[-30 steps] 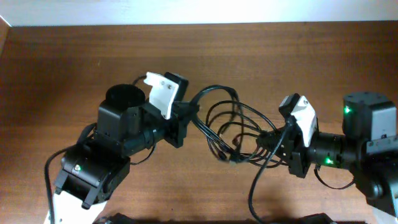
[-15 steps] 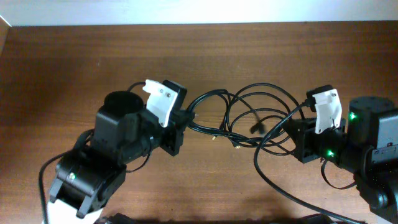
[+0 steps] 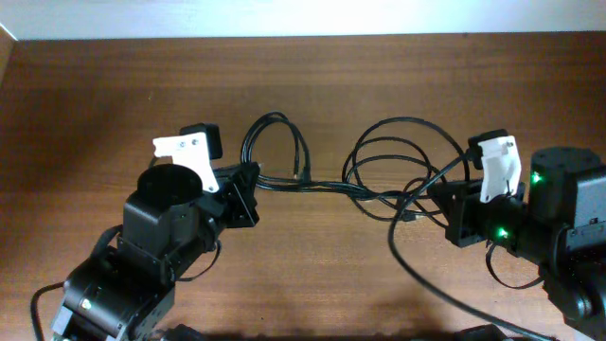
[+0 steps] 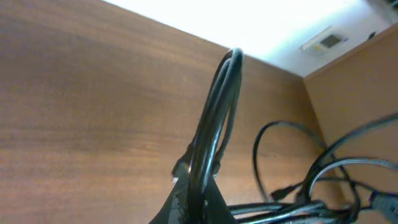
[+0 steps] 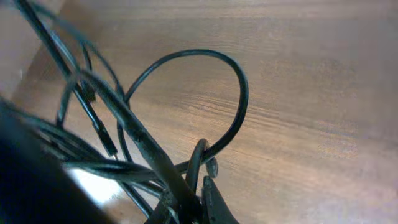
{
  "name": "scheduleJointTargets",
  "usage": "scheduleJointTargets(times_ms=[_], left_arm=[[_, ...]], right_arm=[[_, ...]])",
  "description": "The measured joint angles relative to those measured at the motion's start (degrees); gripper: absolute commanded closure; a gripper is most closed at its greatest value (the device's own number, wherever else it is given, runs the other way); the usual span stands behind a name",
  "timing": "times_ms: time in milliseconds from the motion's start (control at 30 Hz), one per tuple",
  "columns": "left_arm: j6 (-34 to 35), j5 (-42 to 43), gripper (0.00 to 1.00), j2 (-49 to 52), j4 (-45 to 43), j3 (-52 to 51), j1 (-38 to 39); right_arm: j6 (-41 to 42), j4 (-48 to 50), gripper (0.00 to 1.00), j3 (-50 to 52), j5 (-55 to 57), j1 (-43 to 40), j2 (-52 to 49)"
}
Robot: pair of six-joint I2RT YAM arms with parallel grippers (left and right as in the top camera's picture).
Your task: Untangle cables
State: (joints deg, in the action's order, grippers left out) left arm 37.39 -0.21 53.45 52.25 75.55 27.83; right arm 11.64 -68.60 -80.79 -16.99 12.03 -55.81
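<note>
**A:** How are the tools set right now?

**B:** My left tool (image 3: pixel 244 187) is clamped on the cables (image 3: pixel 327 186), and my right tool (image 3: pixel 438 202) is closed on the same bunch at the other side. I hold them well apart so the strands stretch between them across the tabletop (image 3: pixel 114 95). I judge that this opens the tangle.

**A:** What's hidden?

**B:** Both wrist views cut off the fingertips at the bottom edge, so I can't see the exact grip. Where the loops cross near my right tool, I can't tell one cord from another.
</note>
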Motion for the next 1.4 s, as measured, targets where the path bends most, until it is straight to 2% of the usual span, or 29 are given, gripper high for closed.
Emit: scheduleJointTargets(times_ms=[133,300,333,367,400,433,633,733,867,933,967,1133,1200,1400], left_arm=[[-1.4,-0.83,1.0,-0.11,3.32,0.0,-0.17],[-3.52,-3.28,1.0,-0.39,3.74,0.0,-0.68],[-3.76,-3.26,0.97,-0.48,3.72,0.0,-0.7],[-4.02,-3.23,0.73,-0.55,3.74,0.0,-0.7],[-4.26,-3.23,0.28,-0.55,3.76,0.0,-0.7],[-4.59,-3.23,0.01,-0.55,3.8,0.0,-0.7],[-9.38,-2.05,0.01,-0.42,4.66,0.0,-1.4],[-20.76,5.14,0.0,0.74,4.76,0.0,-1.4],[-37.55,15.78,0.03,4.09,5.29,0.0,-1.4],[-46.8,24.0,0.03,6.29,5.46,0.0,-1.4],[-48.83,26.14,0.03,7.13,5.44,0.0,-1.4],[-55.91,33.42,0.02,10.99,5.4,0.0,-1.4],[-58.8,36.04,0.06,11.28,5.16,0.0,-1.4],[-63.19,37.79,0.06,11.63,3.89,0.0,-1.4]], right_arm=[[15.47,-0.55,0.96,0.0,8.96,0.13,0.04],[19.8,-2.29,0.96,0.0,15.47,-0.04,0.11],[19.96,-2.43,0.96,0.0,15.87,-0.07,0.13],[20.06,-2.51,0.96,0.0,16.15,-0.07,0.15],[20.13,-2.51,0.96,0.0,16.15,-0.07,0.15],[20.09,-2.54,0.96,0.0,16.28,-0.07,0.15],[20.09,-2.71,0.96,0.0,18.75,-0.74,0.15],[19.56,-1.51,0.96,0.0,17.86,-0.81,0.15],[16.06,1.88,0.96,0.0,9.7,-0.87,0.15],[15.1,4.26,0.96,0.0,4.17,-0.87,0.15],[15.08,5.57,0.96,0.0,2.03,-0.87,0.15],[14.93,12.41,0.96,0.0,-9.64,-0.92,0.15],[15.37,14.19,0.96,0.0,-13.79,-0.92,0.15],[16.7,21.35,0.96,0.0,-25.88,-0.92,0.15]])
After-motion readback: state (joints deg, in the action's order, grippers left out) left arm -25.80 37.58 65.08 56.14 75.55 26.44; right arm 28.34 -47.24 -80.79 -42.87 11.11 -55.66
